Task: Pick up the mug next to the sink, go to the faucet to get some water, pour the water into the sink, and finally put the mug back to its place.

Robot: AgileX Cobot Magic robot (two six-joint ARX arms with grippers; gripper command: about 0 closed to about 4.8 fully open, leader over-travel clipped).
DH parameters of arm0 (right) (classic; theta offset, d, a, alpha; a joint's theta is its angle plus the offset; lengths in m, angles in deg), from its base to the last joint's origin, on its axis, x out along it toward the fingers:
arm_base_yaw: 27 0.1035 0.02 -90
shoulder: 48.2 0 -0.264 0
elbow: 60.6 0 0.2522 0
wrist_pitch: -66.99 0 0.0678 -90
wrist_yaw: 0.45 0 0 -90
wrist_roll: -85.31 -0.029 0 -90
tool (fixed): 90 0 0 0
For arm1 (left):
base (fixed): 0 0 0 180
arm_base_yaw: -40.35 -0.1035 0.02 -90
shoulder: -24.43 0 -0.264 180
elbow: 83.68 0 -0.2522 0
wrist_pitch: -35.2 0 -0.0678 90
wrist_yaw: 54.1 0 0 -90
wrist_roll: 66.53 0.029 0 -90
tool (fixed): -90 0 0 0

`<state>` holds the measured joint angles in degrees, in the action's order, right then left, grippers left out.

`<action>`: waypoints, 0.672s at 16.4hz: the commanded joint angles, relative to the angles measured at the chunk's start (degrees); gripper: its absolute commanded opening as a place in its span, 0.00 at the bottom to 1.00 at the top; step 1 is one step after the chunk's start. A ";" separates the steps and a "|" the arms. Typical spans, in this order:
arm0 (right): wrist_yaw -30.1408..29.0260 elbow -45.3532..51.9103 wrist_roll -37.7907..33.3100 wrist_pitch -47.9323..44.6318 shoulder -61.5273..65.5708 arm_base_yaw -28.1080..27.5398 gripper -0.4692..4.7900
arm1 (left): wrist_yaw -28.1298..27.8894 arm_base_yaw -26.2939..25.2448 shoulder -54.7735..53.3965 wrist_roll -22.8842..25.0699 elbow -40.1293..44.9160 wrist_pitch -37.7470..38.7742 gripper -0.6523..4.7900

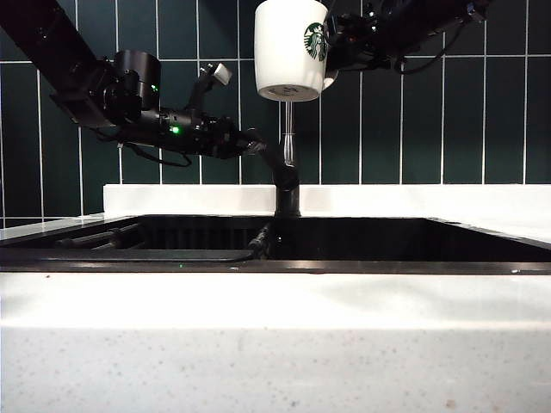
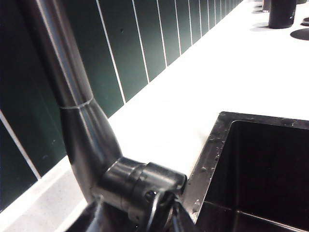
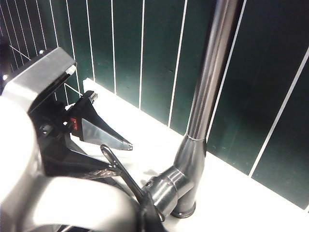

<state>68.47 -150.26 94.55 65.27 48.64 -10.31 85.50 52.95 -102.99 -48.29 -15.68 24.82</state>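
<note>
The white mug (image 1: 291, 47) with its green logo hangs upright, high above the sink, in front of the faucet's (image 1: 287, 142) pipe. My right gripper (image 1: 334, 47) reaches in from the right and is shut on the mug at its handle side. In the right wrist view the mug's white body (image 3: 72, 203) fills the near corner, with one dark finger (image 3: 153, 220) against it. My left gripper (image 1: 256, 144) is open. Its fingers (image 2: 96, 220) straddle the thin lever (image 2: 153, 212) at the faucet's hub (image 2: 145, 183). The dark sink (image 1: 344, 267) lies below.
A green tiled wall (image 1: 430, 120) stands close behind the faucet. A white speckled counter (image 1: 275, 344) surrounds the basin. A dark rack (image 1: 258, 243) lies inside the sink. Dark cylindrical items (image 2: 282, 12) stand far along the counter.
</note>
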 commanded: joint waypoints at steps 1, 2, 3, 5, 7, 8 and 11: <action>-0.37 -0.76 -0.17 -3.85 -0.68 0.15 0.10 | -2.10 -0.07 0.33 0.24 -0.22 -1.70 0.45; 0.20 -0.79 -0.17 -4.50 -0.48 0.15 0.10 | -2.47 -0.07 0.33 0.22 -0.22 -1.86 0.45; 0.20 -0.83 -0.17 -4.68 -0.31 0.15 0.10 | -2.47 -0.07 0.33 0.22 -0.22 -1.86 0.45; 0.17 -0.81 -0.20 -3.98 0.17 0.28 0.10 | -2.45 -0.07 0.33 0.22 -0.22 -1.86 0.45; 0.17 -0.81 -0.20 -4.04 0.35 0.44 0.10 | -4.02 -0.07 0.33 0.20 -0.22 -1.88 0.45; 0.15 -0.81 -0.20 -4.04 0.35 0.44 0.10 | -5.92 -0.07 0.33 0.20 -0.22 -1.99 0.45; 0.17 -0.83 -0.20 -4.02 0.35 0.44 0.10 | -6.14 -0.07 0.33 0.20 -0.22 -2.62 0.45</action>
<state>69.19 -150.26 95.57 65.71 49.95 -9.98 82.97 53.37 -102.99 -48.14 -15.68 24.26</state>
